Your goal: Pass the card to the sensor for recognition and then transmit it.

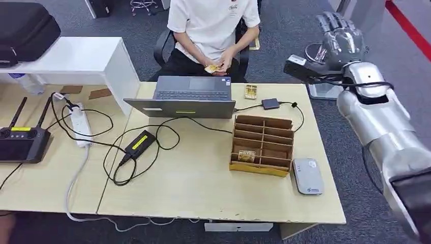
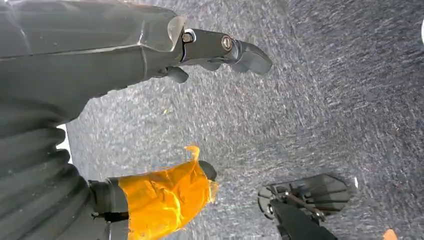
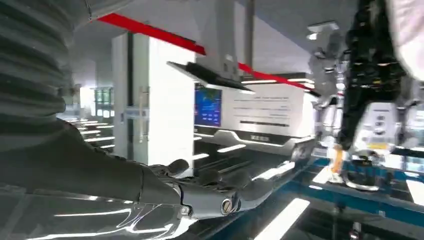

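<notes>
My right hand (image 1: 338,40) is raised past the table's far right corner, fingers spread and holding nothing; the right wrist view shows its fingers (image 3: 225,192) stretched out bare. A person (image 1: 211,25) seated behind the table holds a yellow card (image 1: 213,68) in both hands. Another card (image 1: 250,91) lies on the table beside the laptop, and one more (image 1: 247,156) sits in a front slot of the cardboard organizer (image 1: 264,137). A small dark sensor (image 1: 270,103) is cabled to the laptop. My left hand (image 2: 100,65) hangs over grey carpet, its fingers (image 2: 225,47) apart and empty.
An open laptop (image 1: 190,96) stands at the table's far edge, with a power brick (image 1: 140,143) and looping cables in front of it. A white flat device (image 1: 308,176) lies right of the organizer. A power strip (image 1: 80,122) and a black controller (image 1: 23,142) sit on the left table.
</notes>
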Motion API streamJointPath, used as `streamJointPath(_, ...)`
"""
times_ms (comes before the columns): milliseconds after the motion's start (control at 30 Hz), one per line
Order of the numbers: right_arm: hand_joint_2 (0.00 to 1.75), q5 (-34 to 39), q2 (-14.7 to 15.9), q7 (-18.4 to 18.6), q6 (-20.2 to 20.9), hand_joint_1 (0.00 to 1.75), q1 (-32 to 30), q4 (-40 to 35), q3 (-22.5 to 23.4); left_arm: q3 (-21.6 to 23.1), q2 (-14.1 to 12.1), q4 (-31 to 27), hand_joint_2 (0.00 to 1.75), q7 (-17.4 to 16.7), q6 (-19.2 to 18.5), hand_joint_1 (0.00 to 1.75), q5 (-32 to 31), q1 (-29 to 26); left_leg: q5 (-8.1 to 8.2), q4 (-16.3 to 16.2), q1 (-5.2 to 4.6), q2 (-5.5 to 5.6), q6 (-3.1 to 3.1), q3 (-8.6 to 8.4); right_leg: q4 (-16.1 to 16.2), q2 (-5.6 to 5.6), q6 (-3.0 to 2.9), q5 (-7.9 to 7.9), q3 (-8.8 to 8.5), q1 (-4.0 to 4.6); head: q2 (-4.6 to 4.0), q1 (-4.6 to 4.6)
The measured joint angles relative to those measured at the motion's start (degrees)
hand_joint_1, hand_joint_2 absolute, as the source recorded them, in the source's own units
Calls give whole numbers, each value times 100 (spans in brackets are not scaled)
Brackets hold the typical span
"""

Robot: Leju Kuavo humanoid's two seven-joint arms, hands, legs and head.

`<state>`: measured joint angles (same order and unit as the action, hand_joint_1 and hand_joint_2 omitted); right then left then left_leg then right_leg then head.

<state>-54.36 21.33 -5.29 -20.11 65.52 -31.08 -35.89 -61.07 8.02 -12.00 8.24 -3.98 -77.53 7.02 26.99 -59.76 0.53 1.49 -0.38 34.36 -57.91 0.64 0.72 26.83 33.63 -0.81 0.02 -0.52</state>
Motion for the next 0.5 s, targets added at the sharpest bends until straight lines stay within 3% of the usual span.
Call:
streamJointPath(100, 175, 246, 770, -171, 0, 0, -75, -68, 280, -72, -11, 0, 175, -48, 70, 0, 13, -120, 6, -3, -1, 21, 11, 18, 5, 21, 7, 4, -5, 0, 0, 2)
streamJointPath(233, 175, 455, 1769, -138, 109, 0, -425, -302, 648, -107, -52, 0, 175, -107, 190, 0, 9, -151, 24, -8, -5, 13, 34, 18, 10, 14, 15, 9, -7, -1, 0, 0)
streamJointPath(500, 175, 981, 3075, 4, 110, 0, -1636, -677, 1510, -199, -90, 0, 175, -256, 345, 0, 57, -194, 38, -9, -3, 10, 49, 8, 13, 9, 37, 26, -16, 0, 0, 0)
